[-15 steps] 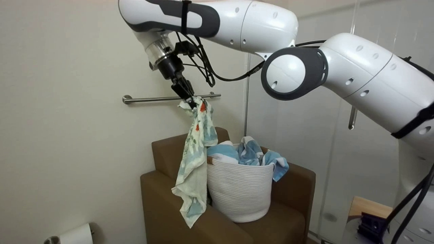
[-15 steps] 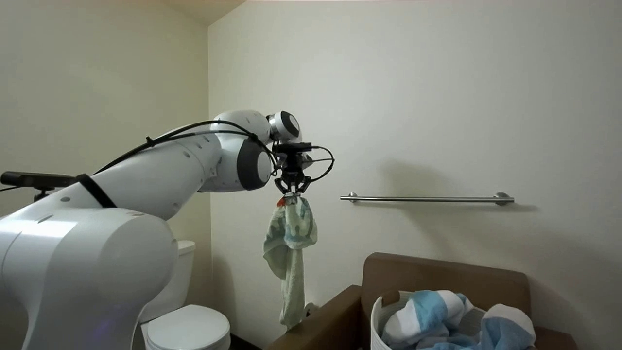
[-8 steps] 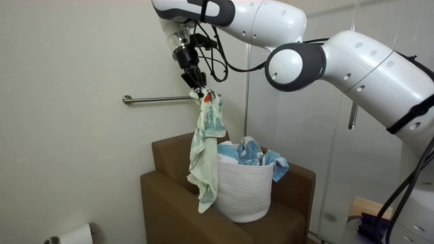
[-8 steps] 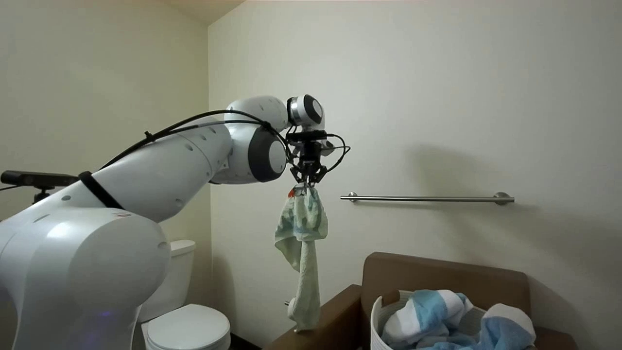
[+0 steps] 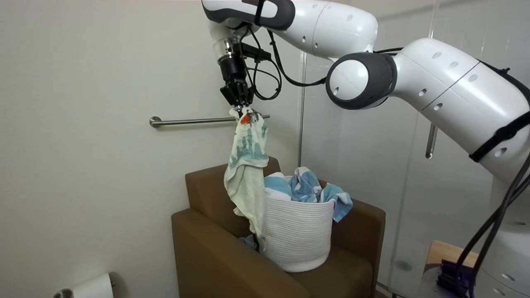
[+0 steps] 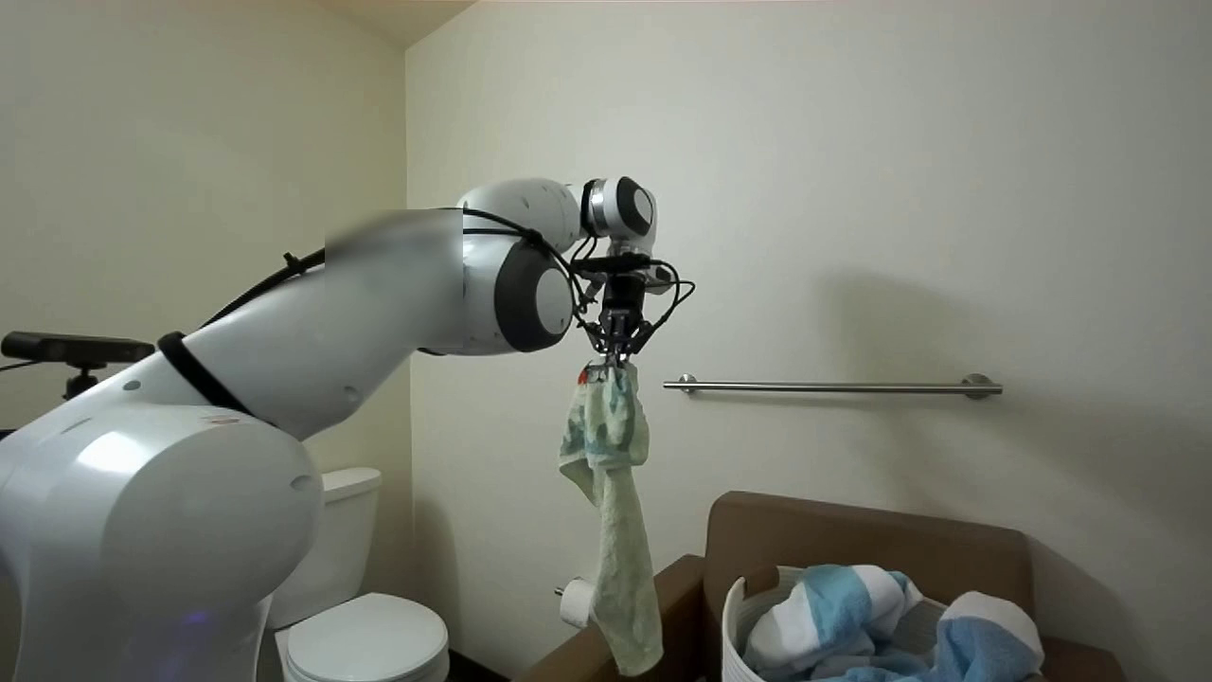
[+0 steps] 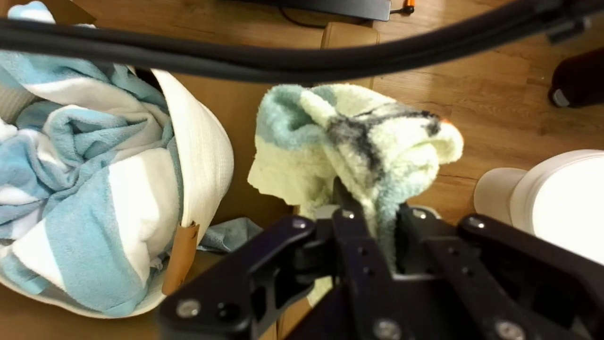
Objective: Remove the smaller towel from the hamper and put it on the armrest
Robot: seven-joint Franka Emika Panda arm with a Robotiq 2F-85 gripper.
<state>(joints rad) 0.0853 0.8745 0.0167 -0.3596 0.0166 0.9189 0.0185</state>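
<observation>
The smaller towel [image 5: 247,165] is pale green with blue-green and orange-red marks. My gripper [image 5: 240,111] is shut on its upper part, and it hangs down in both exterior views [image 6: 606,417]. In the wrist view the bunched towel [image 7: 292,165] stands between the fingers [image 7: 373,212]. The white hamper [image 5: 298,236] sits on the brown chair's seat and holds blue-and-white towels [image 6: 833,606]. The near armrest [image 5: 223,252] is beside the hamper. In an exterior view the towel's lower end hangs in front of the armrest [image 6: 680,592]; whether they touch I cannot tell.
A metal bar [image 6: 833,387] is fixed to the wall behind the chair. A grey-blue cloth [image 7: 231,234] lies between hamper and armrest. A toilet [image 6: 365,635] and a paper roll [image 6: 575,602] are off to the side. Black cable crosses the wrist view.
My gripper has risen and moved toward the chair with the towel in it. The towel's lower end has swung, and the grey-blue cloth on the seat now shows. The hamper has not moved.
</observation>
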